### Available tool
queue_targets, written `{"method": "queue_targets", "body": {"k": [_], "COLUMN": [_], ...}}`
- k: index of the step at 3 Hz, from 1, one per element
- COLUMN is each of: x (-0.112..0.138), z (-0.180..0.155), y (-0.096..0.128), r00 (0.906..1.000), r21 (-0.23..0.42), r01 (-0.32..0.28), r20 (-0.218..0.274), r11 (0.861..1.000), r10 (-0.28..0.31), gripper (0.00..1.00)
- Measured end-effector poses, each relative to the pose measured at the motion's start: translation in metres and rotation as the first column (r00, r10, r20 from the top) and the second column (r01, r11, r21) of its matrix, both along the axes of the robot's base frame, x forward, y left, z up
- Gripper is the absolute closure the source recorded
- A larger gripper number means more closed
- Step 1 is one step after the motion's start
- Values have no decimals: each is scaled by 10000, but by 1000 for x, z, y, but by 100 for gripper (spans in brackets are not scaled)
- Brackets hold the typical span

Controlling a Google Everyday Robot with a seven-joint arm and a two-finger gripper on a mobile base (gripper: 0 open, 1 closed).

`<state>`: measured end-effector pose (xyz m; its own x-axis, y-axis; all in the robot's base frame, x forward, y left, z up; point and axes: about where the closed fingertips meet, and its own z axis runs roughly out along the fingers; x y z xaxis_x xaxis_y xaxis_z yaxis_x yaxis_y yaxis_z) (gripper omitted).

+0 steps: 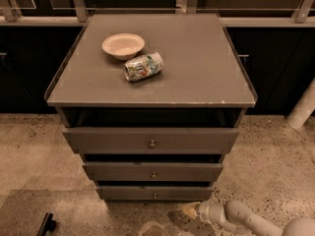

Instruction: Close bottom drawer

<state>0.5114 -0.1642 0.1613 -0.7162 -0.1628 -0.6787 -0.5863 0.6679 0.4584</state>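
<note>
The bottom drawer (pixel 155 192) is the lowest and narrowest of three grey-brown fronts, with a tiny round knob (pixel 154 195) at its centre. It stands slightly pulled out, with a dark gap above it. My gripper (pixel 189 210) is low at the lower right, just below the bottom drawer's right end, on a white arm (pixel 246 220) coming in from the bottom right corner. It holds nothing that shows.
The middle drawer (pixel 153 171) and the top drawer (pixel 151 140) sit above. On the cabinet top (pixel 197 63) are a pale bowl (pixel 123 45) and a can lying on its side (pixel 143 66). A white pole (pixel 302 107) stands at right. The floor is speckled.
</note>
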Motion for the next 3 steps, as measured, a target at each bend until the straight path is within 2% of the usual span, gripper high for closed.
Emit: {"method": "queue_targets", "body": {"k": [1,2,3], "x": [0,0,0], "z": [0,0,0], "y": [0,0,0], "r00": [10000,10000,10000], "r21": [0,0,1], "r01": [0,0,-1], "r20": [0,0,0], "r11": [10000,10000,10000], "r10": [0,0,1], "gripper": [11,0,0]}}
